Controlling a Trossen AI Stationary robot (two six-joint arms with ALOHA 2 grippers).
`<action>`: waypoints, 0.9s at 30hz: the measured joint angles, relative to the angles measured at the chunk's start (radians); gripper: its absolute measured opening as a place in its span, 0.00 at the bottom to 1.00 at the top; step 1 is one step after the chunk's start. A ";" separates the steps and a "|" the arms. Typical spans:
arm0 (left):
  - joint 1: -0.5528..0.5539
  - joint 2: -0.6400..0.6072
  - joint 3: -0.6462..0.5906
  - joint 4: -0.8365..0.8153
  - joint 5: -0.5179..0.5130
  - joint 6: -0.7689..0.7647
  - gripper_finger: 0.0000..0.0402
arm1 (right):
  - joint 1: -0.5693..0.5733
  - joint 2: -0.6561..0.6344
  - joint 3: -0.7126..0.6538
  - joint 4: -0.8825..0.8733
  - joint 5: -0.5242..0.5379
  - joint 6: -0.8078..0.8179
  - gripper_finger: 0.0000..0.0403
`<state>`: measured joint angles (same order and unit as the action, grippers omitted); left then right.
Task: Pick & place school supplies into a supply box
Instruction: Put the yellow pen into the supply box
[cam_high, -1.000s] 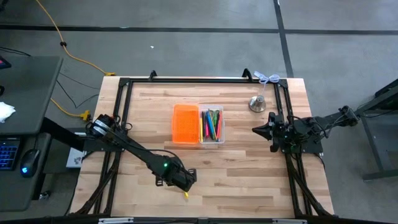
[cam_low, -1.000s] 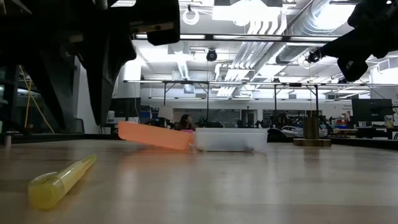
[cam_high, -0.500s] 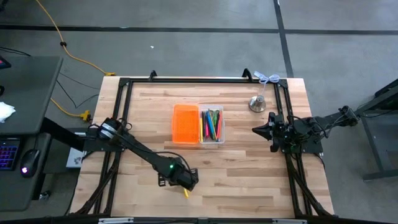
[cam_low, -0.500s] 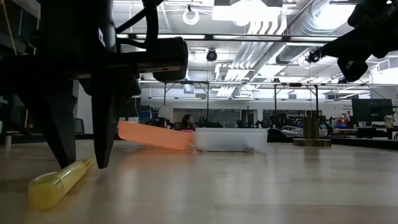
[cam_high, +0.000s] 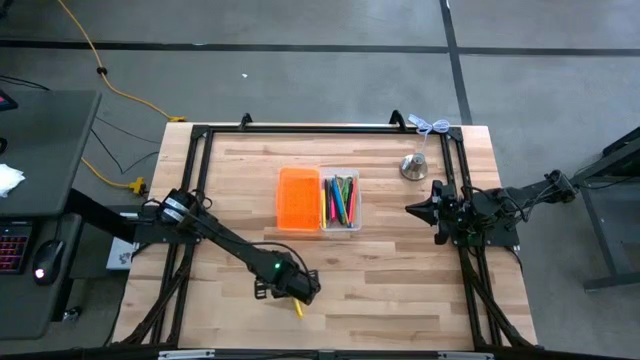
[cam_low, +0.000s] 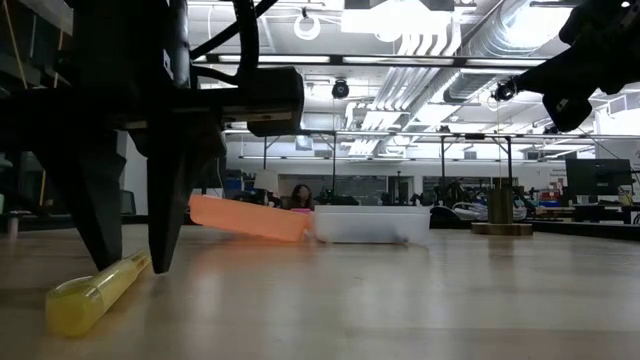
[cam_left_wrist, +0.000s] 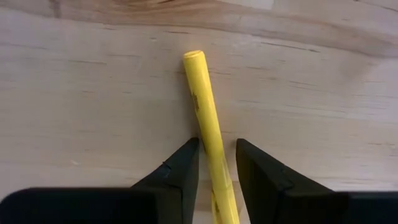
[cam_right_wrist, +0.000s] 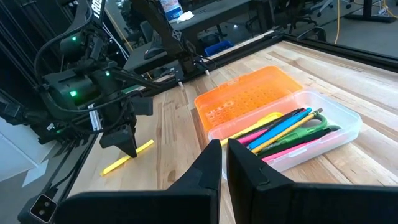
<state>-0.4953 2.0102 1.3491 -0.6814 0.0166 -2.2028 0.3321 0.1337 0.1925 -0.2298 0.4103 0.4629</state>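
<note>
The left hand (cam_high: 297, 291) stands at the near edge of the desk (cam_high: 400, 290), at about 7 o'clock from the box (cam_high: 320, 201). Its fingers (cam_left_wrist: 180, 174) point down, spread, one on each side of a yellow marker (cam_left_wrist: 208, 140). In the left wrist view there are narrow gaps between the pads and the marker, so no pinch is made. The marker lies flat on the desk.

The box lies open near the desk centre. Its orange half (cam_high: 298, 198) is at 9 o'clock and its clear tray (cam_high: 341, 202) at 3 o'clock. The tray holds pens (cam_right_wrist: 283, 134) in pink, blue, green and yellow.

The right hand (cam_high: 412, 208) waits at 3 o'clock from the box, above the desk, fingers pressed together and holding nothing. A silver bell (cam_high: 413, 166) stands at 12 o'clock from it.
</note>
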 joint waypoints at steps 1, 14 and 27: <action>0.000 0.000 0.000 -0.003 0.001 -0.001 0.34 | 0.000 0.000 0.000 0.000 0.000 0.000 0.01; -0.002 0.002 -0.002 -0.014 -0.005 -0.001 0.07 | 0.000 0.000 0.000 -0.014 0.002 0.000 0.01; -0.002 -0.040 0.053 -0.021 -0.105 0.050 0.06 | 0.000 0.000 0.000 -0.015 0.002 0.000 0.01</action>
<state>-0.4975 1.9707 1.4023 -0.7029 -0.0882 -2.1531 0.3321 0.1337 0.1925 -0.2447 0.4123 0.4625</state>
